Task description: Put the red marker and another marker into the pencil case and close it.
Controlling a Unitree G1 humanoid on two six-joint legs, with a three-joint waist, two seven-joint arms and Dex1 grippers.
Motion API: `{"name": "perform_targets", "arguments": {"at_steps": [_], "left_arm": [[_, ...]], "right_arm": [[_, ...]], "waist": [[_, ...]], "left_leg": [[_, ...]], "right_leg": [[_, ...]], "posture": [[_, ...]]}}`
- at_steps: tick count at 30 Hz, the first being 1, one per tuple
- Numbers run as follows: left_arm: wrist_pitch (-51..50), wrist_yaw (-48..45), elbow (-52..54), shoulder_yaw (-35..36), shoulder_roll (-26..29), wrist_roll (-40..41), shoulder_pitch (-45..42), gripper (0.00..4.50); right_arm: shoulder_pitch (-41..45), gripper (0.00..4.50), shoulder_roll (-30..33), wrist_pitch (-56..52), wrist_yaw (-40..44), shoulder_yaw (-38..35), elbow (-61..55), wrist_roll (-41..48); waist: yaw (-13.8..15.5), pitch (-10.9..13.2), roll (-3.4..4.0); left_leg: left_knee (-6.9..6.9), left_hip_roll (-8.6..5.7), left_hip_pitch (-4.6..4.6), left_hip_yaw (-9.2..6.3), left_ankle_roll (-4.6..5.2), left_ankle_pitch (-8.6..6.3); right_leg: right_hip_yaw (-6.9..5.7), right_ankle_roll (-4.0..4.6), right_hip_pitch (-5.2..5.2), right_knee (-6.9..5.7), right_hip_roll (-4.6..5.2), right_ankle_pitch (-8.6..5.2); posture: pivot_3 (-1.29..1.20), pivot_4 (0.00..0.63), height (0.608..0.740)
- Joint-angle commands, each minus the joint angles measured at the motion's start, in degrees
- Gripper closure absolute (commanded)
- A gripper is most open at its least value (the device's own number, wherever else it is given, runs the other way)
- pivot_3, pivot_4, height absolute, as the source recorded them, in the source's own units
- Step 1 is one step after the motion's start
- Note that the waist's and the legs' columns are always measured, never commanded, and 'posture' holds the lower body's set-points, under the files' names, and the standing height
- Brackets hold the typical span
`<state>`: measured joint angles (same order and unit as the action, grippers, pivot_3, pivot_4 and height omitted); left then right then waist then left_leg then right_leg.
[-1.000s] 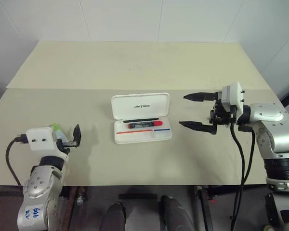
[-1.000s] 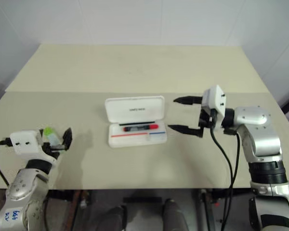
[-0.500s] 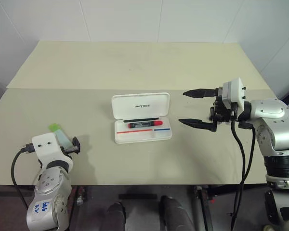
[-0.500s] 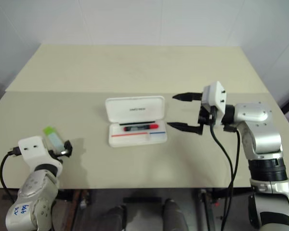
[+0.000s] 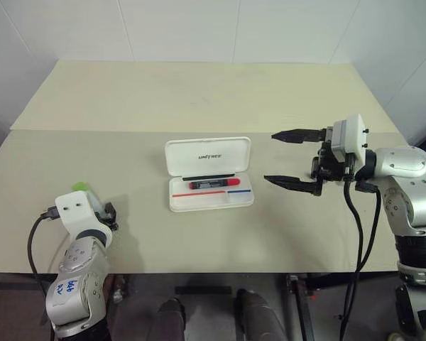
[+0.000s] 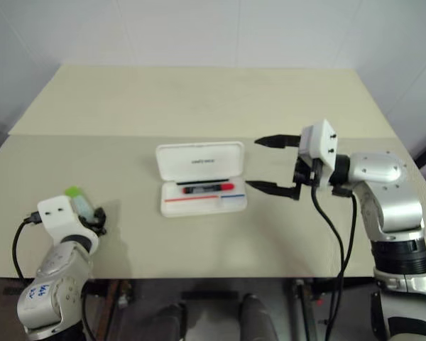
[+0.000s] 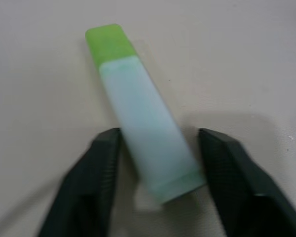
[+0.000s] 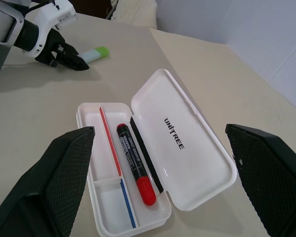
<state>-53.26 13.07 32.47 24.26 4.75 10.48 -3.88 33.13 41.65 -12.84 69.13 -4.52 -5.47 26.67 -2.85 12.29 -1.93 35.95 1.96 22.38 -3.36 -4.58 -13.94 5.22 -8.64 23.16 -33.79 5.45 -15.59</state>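
Pencil case [image 5: 209,173] lies open on the desk [image 5: 199,92] with the red marker [image 8: 133,165] already inside, and the green marker [image 7: 140,113] lies well to its left. The left end effector [image 7: 155,163] straddles this marker's tail, fingers half closed, one pad touching, not yet gripping. Such an end grip may let the marker pivot or slip out; the right end effector [image 5: 292,158] waits wide open and empty, right of the case.

White pencil case [image 8: 187,148], red-capped black red marker [image 8: 131,162], mint-green another marker [image 7: 148,123].
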Motion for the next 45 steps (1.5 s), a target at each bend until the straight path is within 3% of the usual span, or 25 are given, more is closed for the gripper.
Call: {"name": "perform_targets", "arguments": {"at_steps": [1, 2, 13, 18, 24, 31, 36, 45], "left_arm": [[-0.08, 0.16, -0.31, 0.55, 0.52, -0.87, -0.43, 3.29], [0.04, 0.24, -0.36, 0.47, 0.52, -1.02, -0.49, 3.49], [11.32, -2.27, 0.92, -0.35, 2.75, -2.24, -1.94, 3.48], [21.29, -10.01, -0.91, -4.21, 7.91, -2.28, -2.69, 3.48], [42.53, -24.34, -6.17, -9.92, 18.08, -4.53, -4.55, 3.48], [59.36, -40.04, -12.15, -15.95, 24.21, -1.18, -9.78, 3.48], [55.04, -56.40, -14.88, -21.58, 26.81, 10.37, -12.00, 3.48], [56.52, -71.04, -28.31, -26.52, 31.00, 8.47, -19.27, 3.48]], "right_arm": [[-0.28, 0.00, 0.99, -0.20, -0.63, -1.94, -2.90, 1.59], [-0.44, 0.00, 1.03, -0.23, -0.64, -1.95, -3.03, 1.64], [-2.82, 0.00, 2.70, -0.93, 0.79, -2.68, -4.13, 2.90], [-5.17, 0.00, 4.29, -2.91, 1.52, -3.05, -7.00, 5.12], [-9.06, 0.00, 4.68, -2.65, -1.41, -5.07, -7.99, 4.39], [-12.11, 0.00, 6.10, -2.09, -4.09, -8.98, -8.16, 3.85], [-15.69, 0.00, 6.87, -2.37, -6.26, -11.84, -10.76, 4.14], [-21.09, 0.00, 7.02, -3.65, -9.99, -16.18, -15.46, 5.05]], "waist": [[-0.01, 0.00, 0.00], [-0.01, 0.00, 0.00], [0.23, 0.01, -0.03], [1.05, 0.01, -0.05], [1.23, 0.01, -0.05], [1.28, 0.01, -0.04], [1.24, 0.01, -0.03], [1.21, 0.03, -0.01]], "left_leg": [[0.00, 0.00, 0.00, 0.00, 0.00, 0.00], [0.00, 0.00, 0.00, 0.01, 0.00, 0.00], [-0.01, 0.00, 0.01, 0.00, 0.00, 0.00], [-0.03, 0.00, 0.03, 0.00, -0.01, -0.02], [-0.06, 0.00, 0.04, 0.06, 0.02, -0.04], [-0.13, 0.00, 0.04, 0.09, 0.08, -0.07], [-0.27, 0.01, 0.02, 0.09, 0.08, -0.07], [-0.28, 0.01, 0.01, 0.10, 0.13, -0.05]], "right_leg": [[0.00, 0.00, 0.00, 0.00, 0.00, 0.00], [0.00, 0.00, 0.00, 0.00, 0.00, 0.00], [0.00, 0.00, -0.01, 0.06, 0.00, 0.00], [-0.02, 0.01, -0.01, 0.12, 0.00, 0.00], [0.00, 0.02, -0.03, 0.24, 0.03, 0.01], [0.00, 0.03, -0.05, 0.32, 0.04, 0.02], [0.00, 0.02, -0.04, 0.31, 0.04, 0.02], [0.01, 0.02, 0.03, 0.24, 0.03, 0.01]], "posture": [[0.00, 0.150, 0.740], [0.00, 0.150, 0.740], [0.00, 0.150, 0.740], [0.00, 0.150, 0.740], [0.00, 0.150, 0.740], [0.00, 0.150, 0.740], [0.00, 0.150, 0.740], [0.00, 0.150, 0.740]]}}
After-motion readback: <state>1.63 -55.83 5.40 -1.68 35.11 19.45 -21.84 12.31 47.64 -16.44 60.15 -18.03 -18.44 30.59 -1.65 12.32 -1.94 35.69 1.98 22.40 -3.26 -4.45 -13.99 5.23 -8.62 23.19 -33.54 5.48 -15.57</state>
